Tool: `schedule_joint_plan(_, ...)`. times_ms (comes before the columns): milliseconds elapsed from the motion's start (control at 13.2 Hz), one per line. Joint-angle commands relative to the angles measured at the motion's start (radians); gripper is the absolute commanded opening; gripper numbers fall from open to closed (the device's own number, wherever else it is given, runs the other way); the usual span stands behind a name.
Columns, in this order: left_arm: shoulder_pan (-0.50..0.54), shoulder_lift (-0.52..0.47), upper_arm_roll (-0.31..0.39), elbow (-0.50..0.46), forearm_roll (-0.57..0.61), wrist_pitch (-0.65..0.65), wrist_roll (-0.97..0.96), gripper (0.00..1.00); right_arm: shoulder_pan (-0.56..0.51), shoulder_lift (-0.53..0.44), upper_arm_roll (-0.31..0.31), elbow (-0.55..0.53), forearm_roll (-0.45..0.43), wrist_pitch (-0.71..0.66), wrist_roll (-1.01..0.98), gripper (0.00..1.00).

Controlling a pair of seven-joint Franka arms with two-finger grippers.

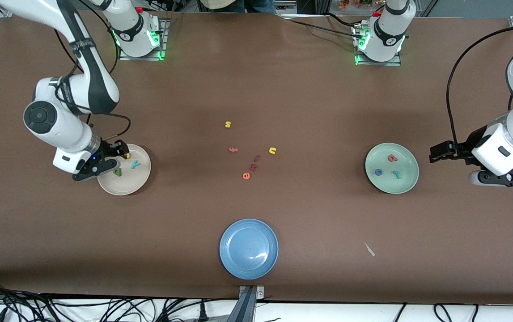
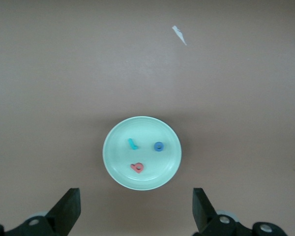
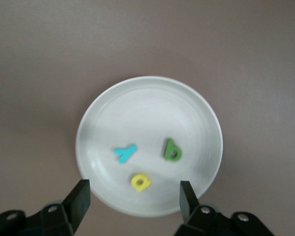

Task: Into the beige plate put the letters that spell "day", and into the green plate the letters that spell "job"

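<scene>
Foam letters, by the look of them: featherweight, soft, slightly squashy, unlikely to break, yet tiny and flat enough to slip or flick away under a careless pinch. Best taken across a stem or across the outer edges of a bowl, jaws straddling the piece and closing gently straight down.

"Day" set, all lying flat in the beige plate (image 3: 113, 98) at the right arm's end of the bench (image 1: 256, 80): yellow round-bowled letter (image 3: 139, 182), green round-bowled letter with a stem (image 3: 172, 150), teal "y" (image 3: 125, 153). Well apart from one another, none overlapping.

"Job" set, all flat in the green plate (image 2: 118, 162) at the left arm's end: teal "j" (image 2: 132, 144), blue ring "o" (image 2: 159, 146), coral-red round-bowled letter (image 2: 137, 167).

Right gripper (image 3: 135, 194) over the edge of the beige plate, jaws spread, nothing between them, yellow letter lying loose just beneath. Left gripper (image 2: 136, 211) waiting beside the green plate, jaws spread wide and empty.

Judged from the plates: both words delivered, task essentially done.

Left on the bench mid-way between the plates: yellow "s" (image 1: 227, 124), yellow "n" (image 1: 273, 150), coral "f" (image 1: 233, 150), orange "e" (image 1: 246, 175), two more reddish letters (image 1: 255, 163). Blue plate (image 1: 234, 264) nearer the front camera, holding nothing.
</scene>
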State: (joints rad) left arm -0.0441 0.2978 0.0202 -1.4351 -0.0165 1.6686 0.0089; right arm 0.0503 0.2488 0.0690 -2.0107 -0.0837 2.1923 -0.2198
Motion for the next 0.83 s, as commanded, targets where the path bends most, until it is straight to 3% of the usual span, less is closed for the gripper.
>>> schedule_joint_plan(0,-0.016,-0.022,0.003,0.020,0.044,0.005,0.008,1.00,-0.006,-0.088,0.031,0.082,0.015,-0.222,0.060,0.83)
schedule_joint_plan(530,-0.025,-0.017,0.004,0.036,0.102,0.010,0.008,1.00,-0.006,-0.184,0.035,0.432,0.041,-0.734,0.062,0.94)
schedule_joint_plan(758,-0.020,0.000,0.010,0.038,0.106,0.011,0.008,1.00,0.000,-0.200,-0.024,0.497,0.070,-0.789,0.060,0.98)
